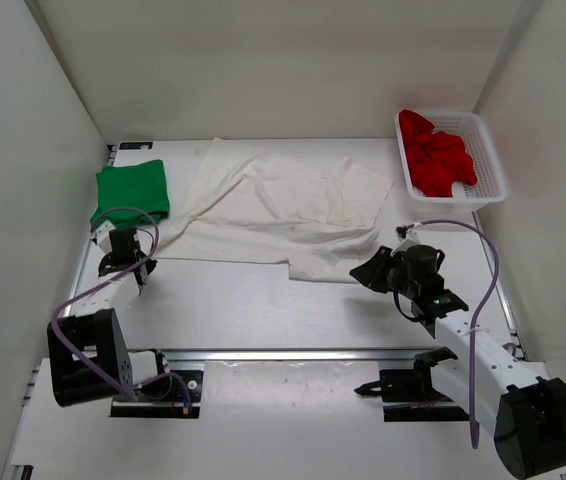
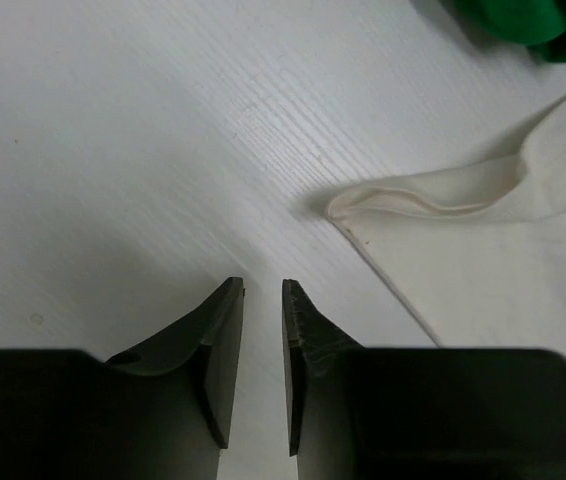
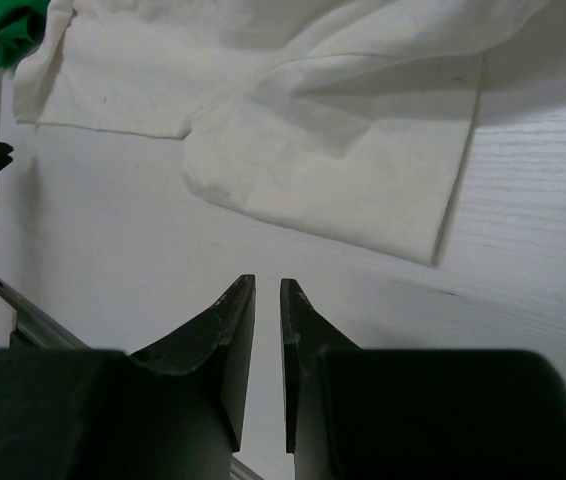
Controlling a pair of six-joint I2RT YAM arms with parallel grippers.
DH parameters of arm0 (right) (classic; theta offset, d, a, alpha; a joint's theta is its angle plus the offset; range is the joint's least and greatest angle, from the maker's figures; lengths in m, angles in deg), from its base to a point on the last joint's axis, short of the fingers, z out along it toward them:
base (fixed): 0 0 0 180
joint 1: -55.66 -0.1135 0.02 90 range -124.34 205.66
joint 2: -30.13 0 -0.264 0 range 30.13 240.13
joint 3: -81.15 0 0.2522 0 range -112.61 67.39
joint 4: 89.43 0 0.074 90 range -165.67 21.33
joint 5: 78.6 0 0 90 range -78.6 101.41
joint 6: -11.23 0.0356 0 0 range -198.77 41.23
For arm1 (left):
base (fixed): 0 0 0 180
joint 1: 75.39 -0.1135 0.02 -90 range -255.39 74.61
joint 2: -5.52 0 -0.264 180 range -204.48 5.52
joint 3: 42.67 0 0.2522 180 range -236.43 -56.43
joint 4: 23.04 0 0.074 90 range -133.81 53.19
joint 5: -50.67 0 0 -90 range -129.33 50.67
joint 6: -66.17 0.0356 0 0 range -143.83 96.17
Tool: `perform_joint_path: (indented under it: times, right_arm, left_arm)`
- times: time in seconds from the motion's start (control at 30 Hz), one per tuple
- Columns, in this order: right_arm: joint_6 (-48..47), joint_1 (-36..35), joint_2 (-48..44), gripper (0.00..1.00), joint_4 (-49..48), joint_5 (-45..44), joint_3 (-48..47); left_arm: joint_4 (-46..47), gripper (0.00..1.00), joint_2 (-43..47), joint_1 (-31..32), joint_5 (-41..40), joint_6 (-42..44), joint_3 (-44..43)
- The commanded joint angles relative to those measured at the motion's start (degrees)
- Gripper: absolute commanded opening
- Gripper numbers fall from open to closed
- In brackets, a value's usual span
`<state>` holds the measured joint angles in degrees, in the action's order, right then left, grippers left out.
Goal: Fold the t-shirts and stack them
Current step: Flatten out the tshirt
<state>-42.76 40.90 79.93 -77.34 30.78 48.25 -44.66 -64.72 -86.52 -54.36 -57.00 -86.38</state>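
A white t-shirt (image 1: 283,205) lies spread and rumpled across the middle of the table. A folded green t-shirt (image 1: 133,192) sits at the back left. A red t-shirt (image 1: 435,155) is bunched in the basket. My left gripper (image 1: 145,270) hovers just off the white t-shirt's near-left corner (image 2: 383,215), its jaws a narrow gap apart with nothing between them (image 2: 263,285). My right gripper (image 1: 363,270) is close to the white t-shirt's near-right hem (image 3: 363,190), also narrowly open and empty (image 3: 268,282). Green cloth (image 2: 523,20) shows at a corner of each wrist view (image 3: 3,35).
A white mesh basket (image 1: 493,160) stands at the back right against the wall. White walls close in the left, back and right sides. A metal rail (image 1: 293,355) runs along the table's near edge between the arm bases.
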Motion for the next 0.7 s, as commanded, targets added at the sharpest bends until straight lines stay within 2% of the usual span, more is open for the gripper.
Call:
perform_joint_path:
  times: [0.0, 0.1, 0.3, 0.47, 0.67]
  right_arm:
    - [-0.58, -1.14, -1.02, 0.14, -4.57, 0.75, -0.11]
    - [-0.85, -0.62, -1.19, 0.14, -5.18, 1.19, -0.64]
    - [-1.11, -0.97, -0.41, 0.14, -5.8, 2.15, -1.43]
    - [-0.42, -0.53, -1.02, 0.14, -6.24, 2.68, -1.78]
    - [-1.38, 0.09, -1.46, 0.15, -5.1, 3.21, -3.89]
  left_arm:
    - [2.94, 0.35, -2.26, 1.28, -1.12, 4.33, -2.39]
    - [5.22, 0.4, -3.5, -0.19, 1.58, 4.34, -2.57]
    - [6.98, 0.41, -8.15, 1.64, 3.95, 6.44, -6.33]
    - [3.03, 0.39, -15.54, 2.7, 6.15, 8.74, -13.28]
    - [0.65, 0.38, -17.04, 1.65, 4.49, 5.93, -13.64]
